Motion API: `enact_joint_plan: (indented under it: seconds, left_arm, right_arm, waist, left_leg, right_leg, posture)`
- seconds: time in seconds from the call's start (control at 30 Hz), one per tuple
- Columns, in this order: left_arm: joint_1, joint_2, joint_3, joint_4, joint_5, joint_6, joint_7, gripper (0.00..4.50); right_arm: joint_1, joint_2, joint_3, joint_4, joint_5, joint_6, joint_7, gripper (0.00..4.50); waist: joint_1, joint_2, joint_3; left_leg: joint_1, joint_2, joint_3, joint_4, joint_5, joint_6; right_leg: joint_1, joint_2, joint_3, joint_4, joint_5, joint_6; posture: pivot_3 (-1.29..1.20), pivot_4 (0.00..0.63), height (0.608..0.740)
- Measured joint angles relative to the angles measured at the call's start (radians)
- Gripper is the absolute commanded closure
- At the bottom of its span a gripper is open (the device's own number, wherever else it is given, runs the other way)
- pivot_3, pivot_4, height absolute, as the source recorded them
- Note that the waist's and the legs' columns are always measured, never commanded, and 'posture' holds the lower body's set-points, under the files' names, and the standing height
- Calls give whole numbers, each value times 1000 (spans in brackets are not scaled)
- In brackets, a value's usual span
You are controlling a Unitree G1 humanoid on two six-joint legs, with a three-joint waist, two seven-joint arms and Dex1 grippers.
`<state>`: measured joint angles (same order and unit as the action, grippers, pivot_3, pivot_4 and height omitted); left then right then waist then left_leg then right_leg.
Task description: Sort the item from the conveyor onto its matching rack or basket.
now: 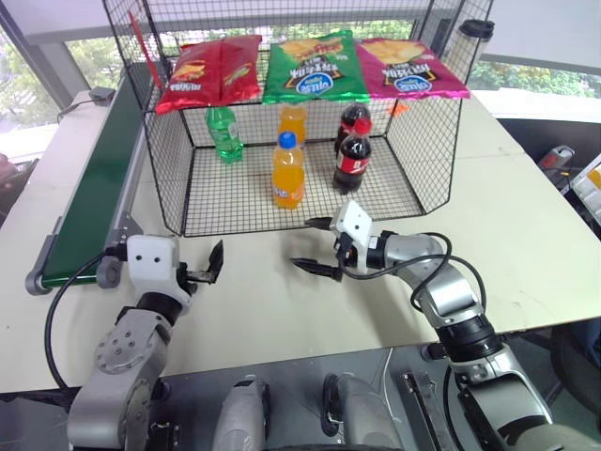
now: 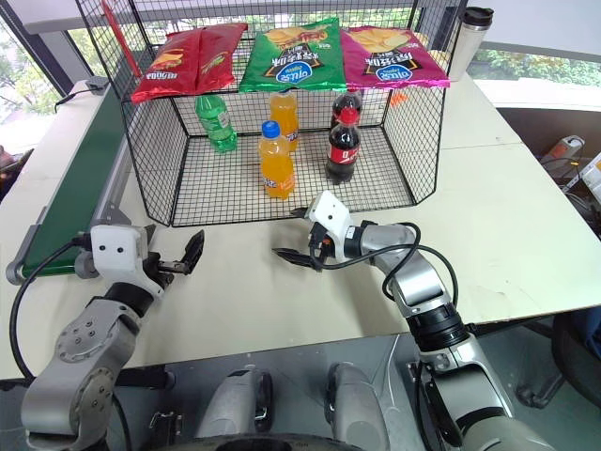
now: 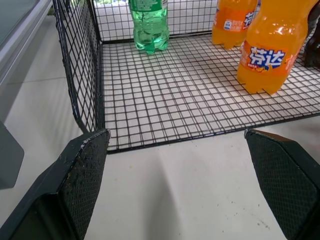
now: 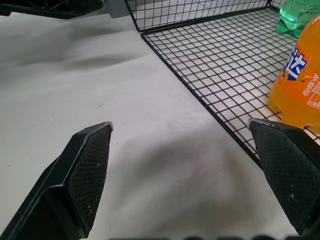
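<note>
Clear green plastic soda bottle: upright inside the large black wire-mesh basket, rear left corner, at 10 o'clock from the orange soda bottle with blue cap. Dark cola bottle with red cap: at 3 o'clock from the orange one. Long dark green conveyor belt: left of basket, bare. Left gripper: fingers spread, empty, above the white table. Right gripper: spread, empty, near the basket's front edge.

Bright daylight comes in from the windows behind. Soft grey shadows lie on the pale desk. Everything looks sharp, with no glare or blur.
</note>
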<state>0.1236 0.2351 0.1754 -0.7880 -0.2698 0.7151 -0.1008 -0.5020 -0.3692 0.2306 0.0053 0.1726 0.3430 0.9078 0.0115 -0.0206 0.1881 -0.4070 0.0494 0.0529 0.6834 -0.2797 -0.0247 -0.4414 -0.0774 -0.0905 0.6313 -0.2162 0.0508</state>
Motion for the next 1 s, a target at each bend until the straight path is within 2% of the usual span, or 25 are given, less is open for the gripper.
enact_joint_plan:
  seconds: [0.23,0.4,0.77,1.0]
  left_arm:
    - [-16,21,6,-2,6,9,6,29]
    - [-21,29,91,-45,-6,31,18,29]
    - [25,-19,344,-98,-147,131,55,29]
    - [-26,-21,395,-97,-192,144,101,29]
  right_arm:
    - [0,-2,0,-6,14,0,17,0]
    - [14,3,-11,-62,98,-3,71,0]
    - [24,22,-52,-174,294,88,99,0]
    - [23,23,-51,-180,314,107,87,0]
  waist:
    - [0,0,0]
    - [-1,0,0]
    - [1,0,0]
    - [0,0,0]
  left_leg:
    - [0,0,0,0,0,0]
    - [0,0,-1,0,0,0]
    - [0,0,-2,0,0,0]
    - [0,0,-1,0,0,0]
  right_leg:
    - [0,0,0,0,0,0]
    - [0,0,0,0,1,2]
    - [0,0,0,0,0,-1]
    - [0,0,0,0,0,0]
  posture:
    - [0,150,740]
    - [0,150,740]
    - [0,150,740]
    - [0,150,740]
